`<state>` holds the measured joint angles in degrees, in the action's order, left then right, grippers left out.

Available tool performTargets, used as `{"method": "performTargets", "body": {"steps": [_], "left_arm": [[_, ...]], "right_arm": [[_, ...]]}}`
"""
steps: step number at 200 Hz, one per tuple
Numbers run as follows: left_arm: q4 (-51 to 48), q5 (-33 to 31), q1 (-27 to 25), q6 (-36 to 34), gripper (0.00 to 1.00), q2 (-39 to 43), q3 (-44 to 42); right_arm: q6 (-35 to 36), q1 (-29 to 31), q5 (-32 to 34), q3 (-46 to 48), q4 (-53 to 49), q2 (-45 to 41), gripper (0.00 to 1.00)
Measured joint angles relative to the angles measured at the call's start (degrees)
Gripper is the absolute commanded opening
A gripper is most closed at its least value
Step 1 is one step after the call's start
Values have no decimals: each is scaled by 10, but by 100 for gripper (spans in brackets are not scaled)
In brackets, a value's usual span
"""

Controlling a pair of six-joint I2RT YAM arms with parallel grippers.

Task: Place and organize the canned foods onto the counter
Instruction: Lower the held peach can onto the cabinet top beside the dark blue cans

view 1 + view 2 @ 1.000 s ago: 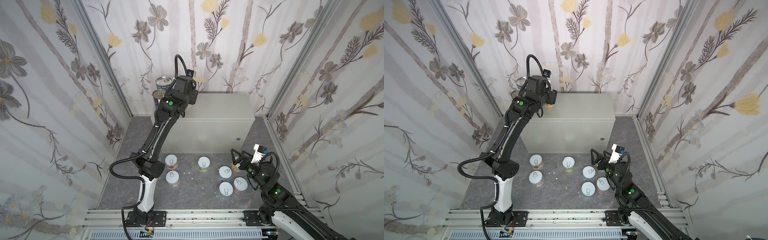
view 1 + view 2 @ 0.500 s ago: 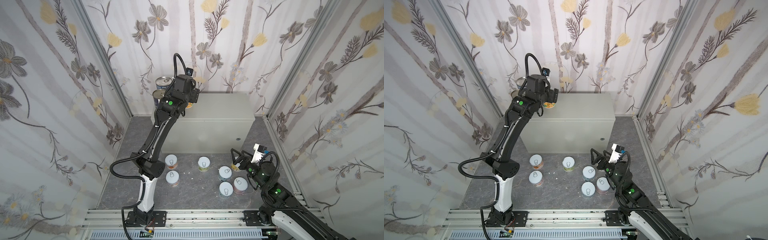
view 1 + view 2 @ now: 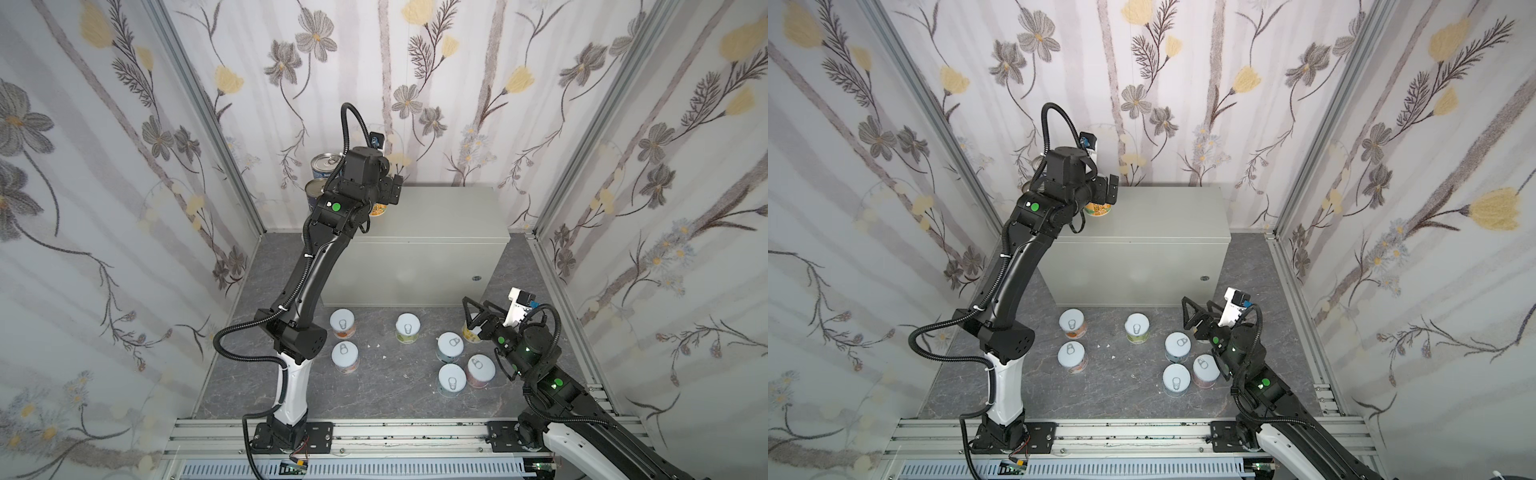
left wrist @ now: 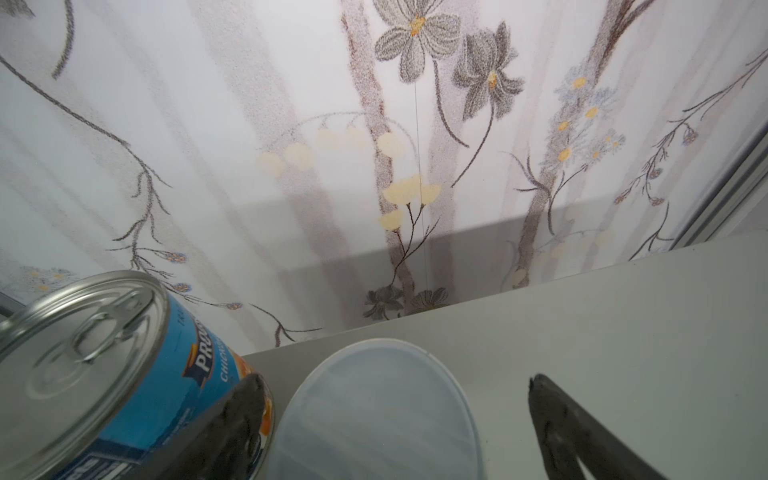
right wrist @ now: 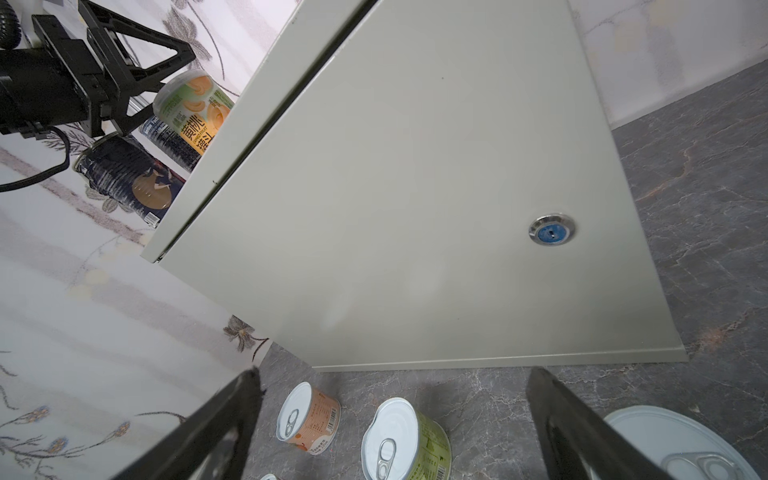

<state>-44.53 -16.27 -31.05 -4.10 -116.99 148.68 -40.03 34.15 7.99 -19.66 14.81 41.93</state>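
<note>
— Opened the left pincer (image 4: 392,380) wide within the last second; grips nothing now, merely straddles the short can (image 4: 374,415) set on the worktop (image 4: 623,311).
— Risk on lifting away?
— Could snag that can, or nudge the tall blue can (image 4: 104,365) close alongside, toppling either off the edge.
— And the right pincer (image 5: 390,374)?
— Gaping too, empty, near the floor cans (image 5: 399,440).

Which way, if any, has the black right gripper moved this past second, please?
No: the right gripper still hovers near the round lock on the light-grey metal cabinet.
</note>
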Motion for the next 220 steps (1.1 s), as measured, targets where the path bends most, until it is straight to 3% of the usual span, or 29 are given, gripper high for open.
{"method": "performTargets", "body": {"steps": [130,220], "left_arm": [[75,-38,-11,-2,100,55,-136],[87,-45,-10,-23,84,31,-125]], "right_arm": [[0,0,3,8,-1,-9,100],[0,0,10,12,-1,-11,100]]}}
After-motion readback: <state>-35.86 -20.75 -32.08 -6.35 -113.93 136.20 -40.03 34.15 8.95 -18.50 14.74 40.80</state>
